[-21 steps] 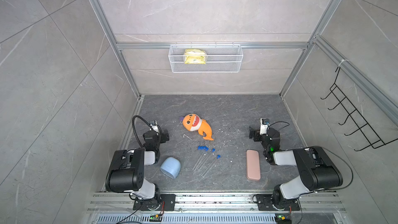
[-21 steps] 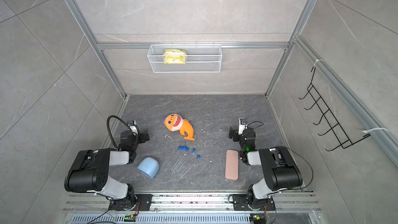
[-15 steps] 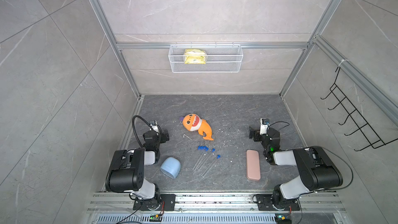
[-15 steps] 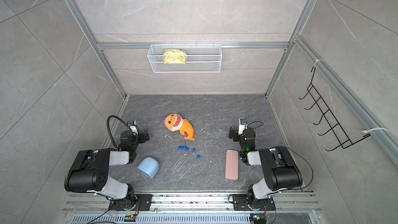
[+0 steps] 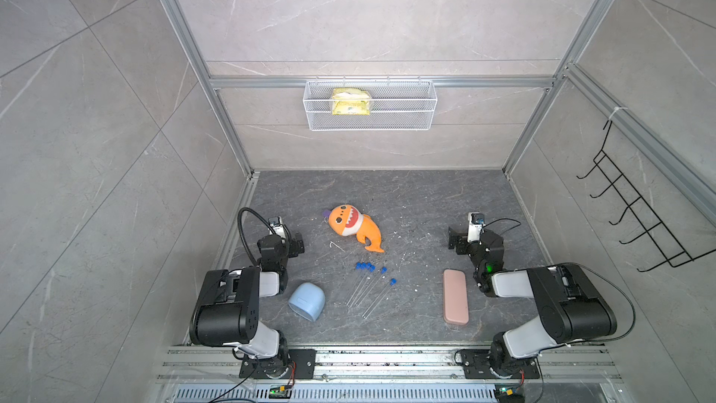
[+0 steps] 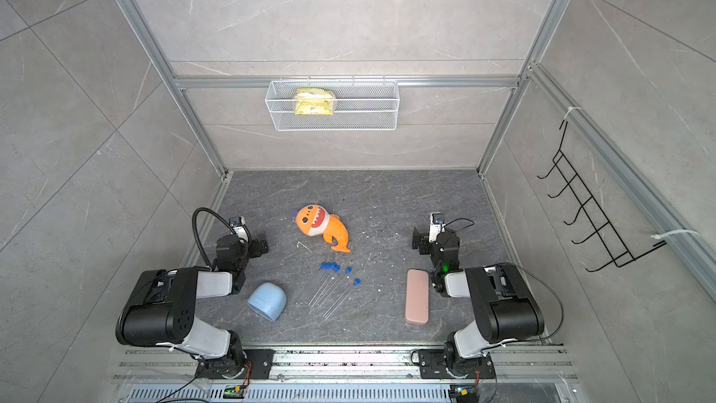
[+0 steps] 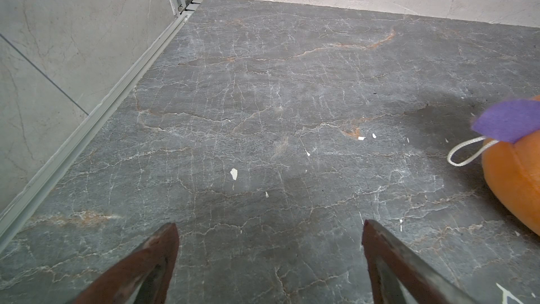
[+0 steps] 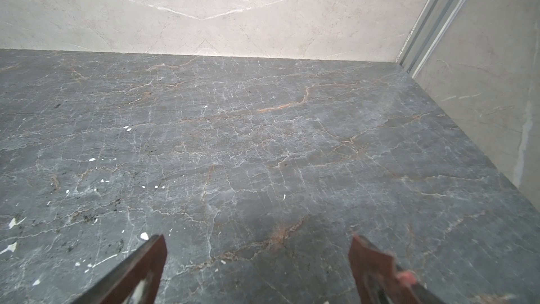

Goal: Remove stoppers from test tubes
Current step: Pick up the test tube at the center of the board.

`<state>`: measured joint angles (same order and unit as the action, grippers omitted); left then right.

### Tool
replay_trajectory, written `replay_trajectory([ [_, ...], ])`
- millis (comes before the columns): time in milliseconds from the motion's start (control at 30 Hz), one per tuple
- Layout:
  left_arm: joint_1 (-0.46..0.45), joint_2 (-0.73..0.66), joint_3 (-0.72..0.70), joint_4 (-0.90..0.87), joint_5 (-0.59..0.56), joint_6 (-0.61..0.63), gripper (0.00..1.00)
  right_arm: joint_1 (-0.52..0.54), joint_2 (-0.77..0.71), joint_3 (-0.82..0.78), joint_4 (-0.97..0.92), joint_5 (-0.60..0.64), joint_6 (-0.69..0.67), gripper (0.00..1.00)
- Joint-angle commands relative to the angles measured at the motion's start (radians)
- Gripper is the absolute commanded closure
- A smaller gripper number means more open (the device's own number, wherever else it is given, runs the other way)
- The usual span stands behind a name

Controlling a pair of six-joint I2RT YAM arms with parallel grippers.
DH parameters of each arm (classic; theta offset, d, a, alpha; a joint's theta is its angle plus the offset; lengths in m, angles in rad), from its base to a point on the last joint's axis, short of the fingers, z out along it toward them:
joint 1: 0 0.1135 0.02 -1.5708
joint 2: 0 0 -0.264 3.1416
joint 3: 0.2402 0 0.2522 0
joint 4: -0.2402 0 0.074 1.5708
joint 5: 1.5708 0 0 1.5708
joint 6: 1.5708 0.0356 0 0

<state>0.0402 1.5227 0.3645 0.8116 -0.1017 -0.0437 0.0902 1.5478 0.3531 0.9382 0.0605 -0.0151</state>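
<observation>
Nothing has moved: left gripper and right gripper gape empty near the bench's side edges; 5 tubes lie mid-bench, stoppers on. Work unstarted.

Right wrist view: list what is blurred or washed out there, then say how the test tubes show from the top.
Right wrist view: both fingers of the right gripper are smeared soft, the floor is crisp, the back wall is washed bright. In a top view the test tubes nearly vanish against the grey; only their blue stoppers stand out.
</observation>
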Motion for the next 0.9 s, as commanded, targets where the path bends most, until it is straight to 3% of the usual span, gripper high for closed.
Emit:
replay_trajectory([
  [0,0.009,-0.025,0.000,0.020,0.008,0.024,0.00,0.001,-0.014,-0.009,0.004,0.013,0.015,0.00],
  [267,0.009,-0.025,0.000,0.020,0.009,0.023,0.00,0.001,-0.014,-0.009,0.005,0.013,0.017,0.00],
  [333,0.009,-0.034,-0.002,0.030,-0.002,0.022,0.07,0.000,-0.015,-0.004,-0.007,0.009,0.017,0.00],
  [467,-0.002,-0.212,0.110,-0.301,-0.077,-0.002,0.18,0.004,-0.032,0.020,-0.060,-0.067,-0.017,0.00],
  [500,-0.009,-0.252,0.149,-0.379,-0.107,-0.035,0.19,0.016,-0.060,0.035,-0.117,-0.084,-0.039,0.00],
  [533,-0.015,-0.285,0.188,-0.457,-0.127,-0.075,0.20,0.052,-0.108,0.081,-0.243,-0.023,-0.050,0.00],
  [600,-0.034,-0.318,0.263,-0.600,-0.140,-0.141,0.25,0.087,-0.194,0.250,-0.632,0.047,-0.003,0.00],
  [633,-0.043,-0.330,0.294,-0.655,-0.144,-0.159,0.28,0.098,-0.216,0.314,-0.729,0.063,0.015,0.00],
  [733,-0.106,-0.350,0.376,-0.810,-0.167,-0.201,0.34,0.161,-0.323,0.383,-0.817,0.078,0.058,0.00],
  [800,-0.175,-0.352,0.433,-0.940,-0.199,-0.226,0.36,0.206,-0.374,0.450,-0.930,0.168,0.152,0.00],
  [867,-0.254,-0.351,0.475,-1.035,-0.232,-0.223,0.38,0.229,-0.377,0.540,-1.083,0.133,0.226,0.00],
])
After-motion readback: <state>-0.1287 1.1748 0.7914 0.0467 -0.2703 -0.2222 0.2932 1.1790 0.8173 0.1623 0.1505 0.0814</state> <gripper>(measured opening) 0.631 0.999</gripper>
